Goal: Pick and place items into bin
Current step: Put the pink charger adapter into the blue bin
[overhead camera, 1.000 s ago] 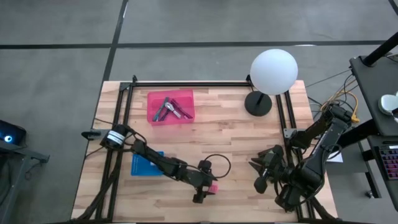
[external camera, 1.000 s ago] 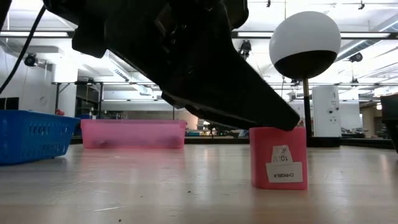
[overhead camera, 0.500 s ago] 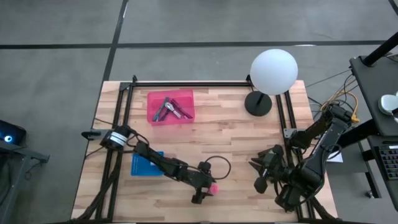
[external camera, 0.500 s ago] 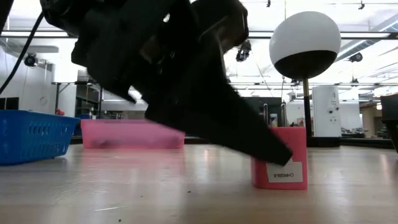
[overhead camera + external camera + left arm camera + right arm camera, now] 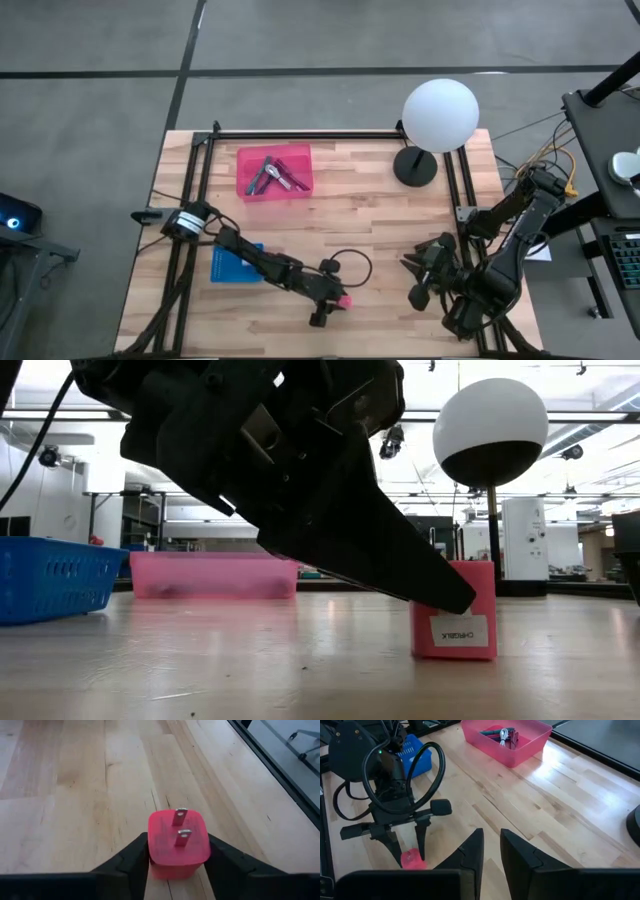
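Observation:
A small pink plug block with two metal prongs (image 5: 178,842) sits near the table's near edge, also seen in the low view (image 5: 470,635) and the high view (image 5: 343,299). My left gripper (image 5: 178,840) is down over it, shut on it. My right gripper (image 5: 425,283) waits nearly shut over the near right part of the table. The pink bin (image 5: 275,173) at the far left holds pen-like sticks and a silver tool (image 5: 504,733). My left gripper pinches the pink plug block by two opposite side walls (image 5: 151,847), one finger on each. The fingers (image 5: 400,560) come from above, slanting down. The pronged face (image 5: 178,827) looks back toward the wrist. Its base is at table level; whether it is lifted clear, I cannot tell.
A blue basket (image 5: 237,263) lies under my left arm. The white globe lamp (image 5: 440,115) stands on its black base at the far right. Black frame rails (image 5: 300,133) run along the table's edges. Bare wood lies between the bin and my grippers.
In the low view my left gripper's finger has come down from the block's top edge to lie across its front, now hiding the upper label. The block has shifted a little toward the picture's right.

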Controlling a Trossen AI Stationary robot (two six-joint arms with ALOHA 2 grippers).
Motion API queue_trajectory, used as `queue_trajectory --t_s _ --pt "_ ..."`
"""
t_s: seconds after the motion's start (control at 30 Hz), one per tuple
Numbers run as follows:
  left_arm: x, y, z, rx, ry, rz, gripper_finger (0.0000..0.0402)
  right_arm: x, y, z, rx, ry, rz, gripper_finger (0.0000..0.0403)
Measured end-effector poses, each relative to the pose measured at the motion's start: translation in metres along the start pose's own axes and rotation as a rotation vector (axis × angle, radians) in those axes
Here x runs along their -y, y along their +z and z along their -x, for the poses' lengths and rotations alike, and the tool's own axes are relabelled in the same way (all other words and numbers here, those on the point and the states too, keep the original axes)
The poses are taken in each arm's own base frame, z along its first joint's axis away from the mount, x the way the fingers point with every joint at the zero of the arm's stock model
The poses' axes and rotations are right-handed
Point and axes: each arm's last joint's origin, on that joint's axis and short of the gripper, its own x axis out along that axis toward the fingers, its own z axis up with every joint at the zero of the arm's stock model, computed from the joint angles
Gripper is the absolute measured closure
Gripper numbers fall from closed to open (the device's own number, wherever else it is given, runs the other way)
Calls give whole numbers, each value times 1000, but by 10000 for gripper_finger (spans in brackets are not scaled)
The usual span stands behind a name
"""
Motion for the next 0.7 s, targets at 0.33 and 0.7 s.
queue_trajectory --t_s 0.33,0.7 --pt "-1 8 30 -207 43 38 265 0 0 0 1 0 -4 349" --pt "-4 26 136 -549 147 7 265 0 2 -2 11 -8 -8 349"
